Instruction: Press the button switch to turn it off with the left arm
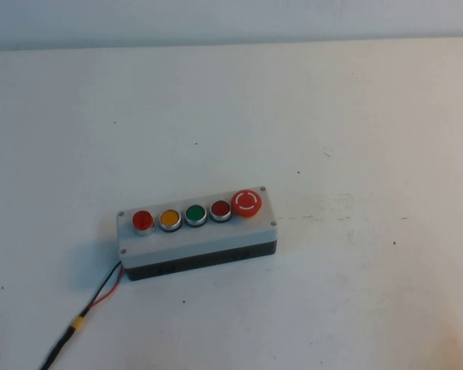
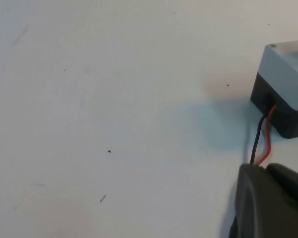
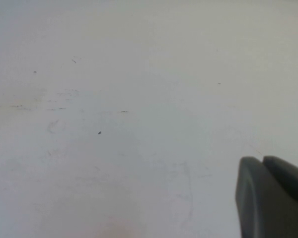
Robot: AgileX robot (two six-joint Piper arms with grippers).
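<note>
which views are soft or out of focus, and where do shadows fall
High view: sharp, grey five-button switch box shadowed at its left end. Left wrist view: black left gripper blurred, box corner soft. Right wrist view: black right gripper blurred over dim white table.

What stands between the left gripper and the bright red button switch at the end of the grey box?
Nothing visible does. The left gripper is near the box's wired end, with only the red and black wires before it. The button switch is uncovered. The right gripper is over bare table.

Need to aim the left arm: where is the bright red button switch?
In the high view, the button switch sits at the grey box's right end, beside the dark red button; both grippers are away from it.
</note>
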